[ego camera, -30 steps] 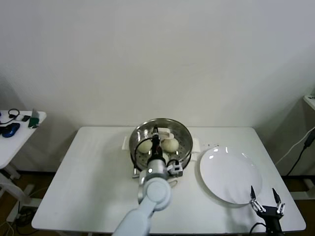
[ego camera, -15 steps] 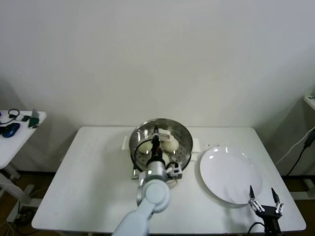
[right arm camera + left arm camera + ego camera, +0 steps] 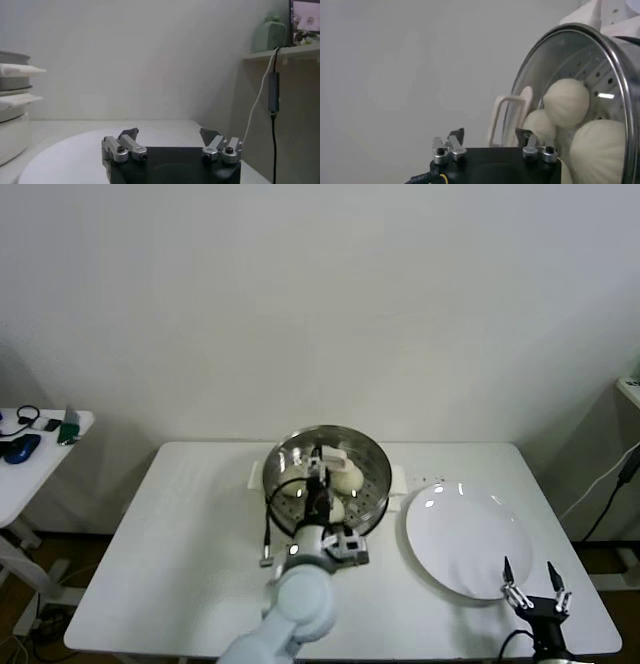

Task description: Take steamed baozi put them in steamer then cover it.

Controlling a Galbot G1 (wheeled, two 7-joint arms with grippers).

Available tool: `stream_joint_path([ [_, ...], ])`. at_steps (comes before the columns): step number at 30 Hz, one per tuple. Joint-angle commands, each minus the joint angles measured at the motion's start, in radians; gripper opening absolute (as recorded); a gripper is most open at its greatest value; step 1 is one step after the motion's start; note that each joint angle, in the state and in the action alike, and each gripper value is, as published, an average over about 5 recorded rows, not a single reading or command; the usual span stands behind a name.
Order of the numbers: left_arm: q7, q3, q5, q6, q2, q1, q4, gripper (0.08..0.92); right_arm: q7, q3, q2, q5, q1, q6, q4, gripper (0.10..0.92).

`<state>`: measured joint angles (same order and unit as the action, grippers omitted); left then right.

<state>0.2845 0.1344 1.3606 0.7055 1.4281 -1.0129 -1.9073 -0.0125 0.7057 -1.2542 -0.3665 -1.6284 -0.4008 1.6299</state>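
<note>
White wall behind, white table (image 3: pixel 180 554) below; landmark is the steamer (image 3: pixel 375 469), a round shiny steel pot with a perforated tray, sitting at the table's middle toward the wall. Steamed baozi (image 3: pixel 348 477) lie inside it: smooth, rounded, cream-white buns, matte against the bright metal; at least three show in the left wrist view (image 3: pixel 566 101), pressed close together. Cover (image 3: pixel 512 112): its pale bar handle and metal-rimmed clear glass appear in the left wrist view, lying flat on the steamer's rim, so the pot reads as closed. Left gripper (image 3: pixel 322 487) hangs over the steamer's near side, its arm running back toward the robot; fingers spread apart and empty, the handle between and beyond them. Right gripper (image 3: pixel 530 584) idles at the table's near edge, well to the right of the steamer, fingers wide, holding nothing, just past the rim of a flat glossy white plate (image 3: pixel 440 534), which carries no buns. Judgement: loading looks done, covering step is all but done. Next move likely calls for drawing the opened fingers clear of the narrow bar handle, leaving the lid level on the rim; glass on polished steel may slide.
</note>
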Motion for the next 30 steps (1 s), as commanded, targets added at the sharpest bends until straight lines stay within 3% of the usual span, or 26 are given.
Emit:
stream_joint_path([
  [1, 0.045, 0.046, -0.068, 0.04, -0.011, 0.007, -0.041, 0.703, -0.006, -0.012, -0.006, 0.008, -0.001, 0.008, 0.023, 0.823],
  [6, -0.017, -0.038, -0.147, -0.01, -0.078, -0.075, -0.183, 0.811, 0.009, -0.027, -0.027, 0.019, 0.001, 0.027, 0.052, 0.823],
  [11, -0.213, -0.211, -0.513, -0.186, -0.159, -0.181, -0.309, 0.822, 0.017, -0.043, -0.043, 0.055, 0.002, 0.04, 0.077, 0.823],
  [15, -0.392, -0.391, -0.867, -0.403, -0.148, -0.282, -0.318, 0.823, 0.016, -0.052, -0.045, 0.082, -0.007, 0.032, 0.075, 0.823],
  [18, -0.47, -0.56, -1.097, -0.528, -0.108, -0.361, -0.31, 0.823, 0.017, -0.055, -0.045, 0.098, -0.011, 0.02, 0.066, 0.823],
  [21, -0.475, -0.756, -1.345, -0.65, -0.078, -0.461, -0.277, 0.823, 0.021, -0.061, -0.044, 0.103, -0.012, 0.017, 0.062, 0.823],
  [24, -0.452, -0.888, -1.542, -0.763, -0.1, -0.576, -0.203, 0.823, 0.024, -0.07, -0.042, 0.102, -0.011, 0.02, 0.058, 0.823],
  [30, -0.42, -0.89, -1.658, -0.997, -0.149, -0.723, 0.015, 0.823, 0.031, -0.078, -0.038, 0.099, -0.006, 0.018, 0.048, 0.823],
])
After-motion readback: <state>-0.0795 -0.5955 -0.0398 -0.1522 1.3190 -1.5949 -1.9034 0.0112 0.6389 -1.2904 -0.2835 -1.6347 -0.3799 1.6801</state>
